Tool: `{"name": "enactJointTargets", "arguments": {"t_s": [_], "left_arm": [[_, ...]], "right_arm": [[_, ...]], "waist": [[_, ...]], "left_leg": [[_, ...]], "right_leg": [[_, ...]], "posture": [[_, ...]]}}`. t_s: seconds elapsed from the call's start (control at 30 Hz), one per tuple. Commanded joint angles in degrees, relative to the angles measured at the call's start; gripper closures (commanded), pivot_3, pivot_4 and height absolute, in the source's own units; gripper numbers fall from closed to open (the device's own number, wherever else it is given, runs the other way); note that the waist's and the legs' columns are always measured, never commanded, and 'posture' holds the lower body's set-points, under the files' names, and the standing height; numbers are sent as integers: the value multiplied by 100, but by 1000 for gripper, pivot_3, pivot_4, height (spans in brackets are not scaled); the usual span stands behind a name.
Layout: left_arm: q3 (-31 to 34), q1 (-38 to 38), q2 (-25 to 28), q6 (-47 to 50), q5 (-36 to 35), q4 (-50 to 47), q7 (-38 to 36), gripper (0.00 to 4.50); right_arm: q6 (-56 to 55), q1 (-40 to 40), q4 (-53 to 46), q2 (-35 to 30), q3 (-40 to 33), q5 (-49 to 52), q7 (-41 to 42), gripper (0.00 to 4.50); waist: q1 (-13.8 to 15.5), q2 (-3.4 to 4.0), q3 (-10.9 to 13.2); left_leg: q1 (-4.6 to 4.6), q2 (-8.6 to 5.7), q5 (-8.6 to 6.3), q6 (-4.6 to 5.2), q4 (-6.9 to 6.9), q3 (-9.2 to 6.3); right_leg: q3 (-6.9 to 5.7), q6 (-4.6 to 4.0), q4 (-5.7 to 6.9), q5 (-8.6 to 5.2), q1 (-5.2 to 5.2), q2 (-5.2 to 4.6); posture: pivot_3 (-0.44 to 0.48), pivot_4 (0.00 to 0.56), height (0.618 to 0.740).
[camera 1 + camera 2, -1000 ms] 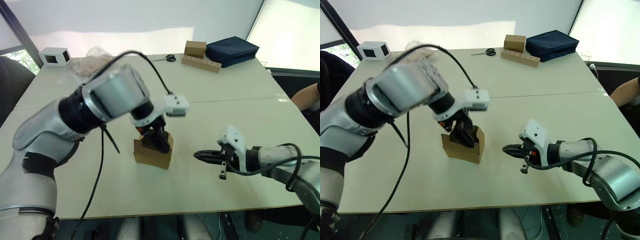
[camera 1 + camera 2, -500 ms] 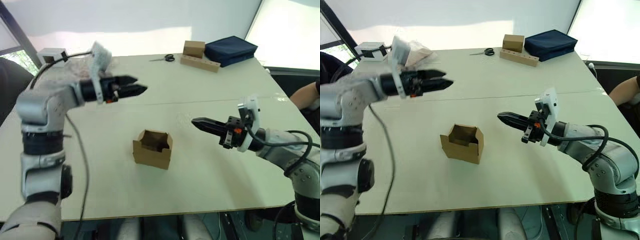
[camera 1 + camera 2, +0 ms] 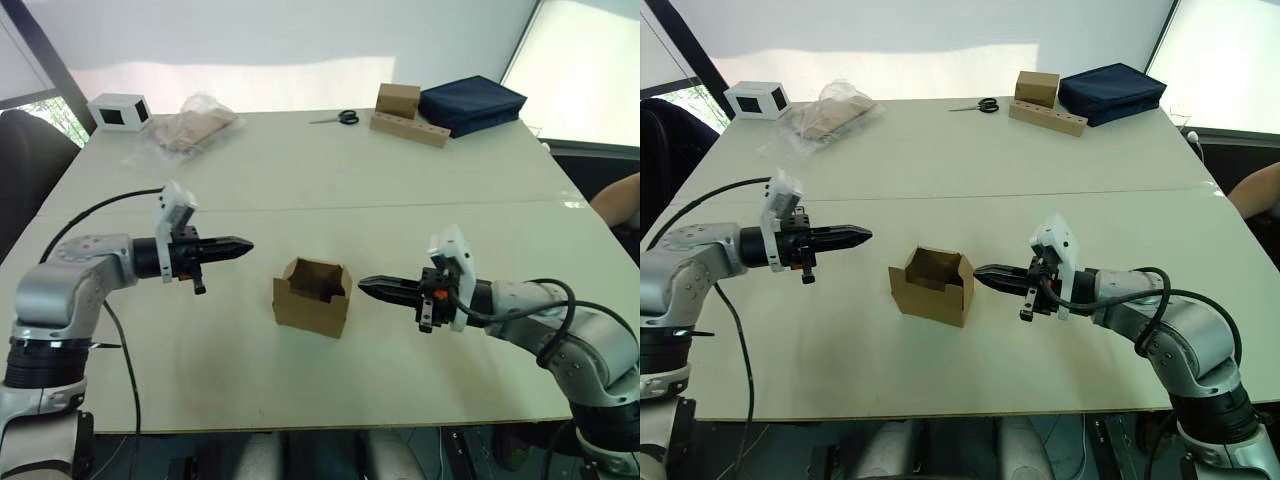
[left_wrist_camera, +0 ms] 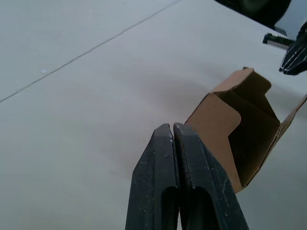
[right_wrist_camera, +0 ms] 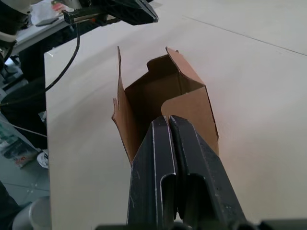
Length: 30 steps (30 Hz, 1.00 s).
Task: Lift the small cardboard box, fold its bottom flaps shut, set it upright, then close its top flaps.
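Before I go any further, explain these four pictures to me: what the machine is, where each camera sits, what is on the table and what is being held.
This is a humanoid robot with two arms, each ending in a gripper of two black fingers. Two pictures come from cameras in its head, looking down over the arms. The other two come from a camera on each wrist, looking along that gripper's fingers.

On the pale table the small cardboard box stands upright, its top flaps open. The left gripper and the right gripper point at it from either side, both shut and holding nothing.

Farther back lie a white box with a black window, a plastic bag, scissors, a tan box on a hole-dotted wooden strip and a dark blue case.
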Motion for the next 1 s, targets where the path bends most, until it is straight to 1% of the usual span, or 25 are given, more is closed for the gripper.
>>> {"name": "enactJointTargets", "arguments": {"t_s": [0.03, 0.23, 0.5, 0.63, 0.9, 1.0], "left_arm": [[-154, -175, -21, -73, -123, -30, -144, 4433], [-528, -192, -77, -166, -126, -70, -330, 4433], [-667, -82, -106, -156, -158, -211, -342, 4433], [-947, 67, -183, -289, 38, -324, -223, 4433], [-951, 296, -283, -12, -168, -522, 12, 4433], [-907, 350, -358, 209, -359, -729, 176, 4433]], "right_arm": [[-220, -142, -33, 101, 142, -230, 21, 4500], [-402, -252, 107, 287, 421, -580, 12, 4500], [-562, -316, 251, 416, 602, -819, 146, 4500], [-571, -336, 233, 477, 769, -911, 215, 4500], [-642, -360, 327, 507, 1026, -1303, 219, 4500], [-732, -405, 437, 486, 1076, -1513, 236, 4500]], "waist": [[-9, 0, 0], [-13, 0, 0], [-9, 0, 0], [-12, 0, 0], [-7, 0, 0], [-9, 0, 0]], "left_leg": [[0, 1, 0, 0, 0, 0], [0, 2, 0, 0, 0, 0], [1, 2, 0, 0, -1, -1], [1, 3, 0, 0, -1, -1], [1, 3, 0, 0, -1, -2], [1, 3, 0, 0, -1, -2]], "right_leg": [[0, 0, 0, 0, 0, 1], [0, 0, 0, 0, -1, 3], [0, 0, 0, 0, -1, 3], [0, 0, 0, 0, -1, 3], [0, 0, 0, 0, -1, 3], [0, 0, 0, 0, -1, 3]], "posture": [[0, 150, 740], [0, 150, 740], [0, 150, 740], [0, 150, 740], [0, 150, 740], [0, 150, 740]]}}
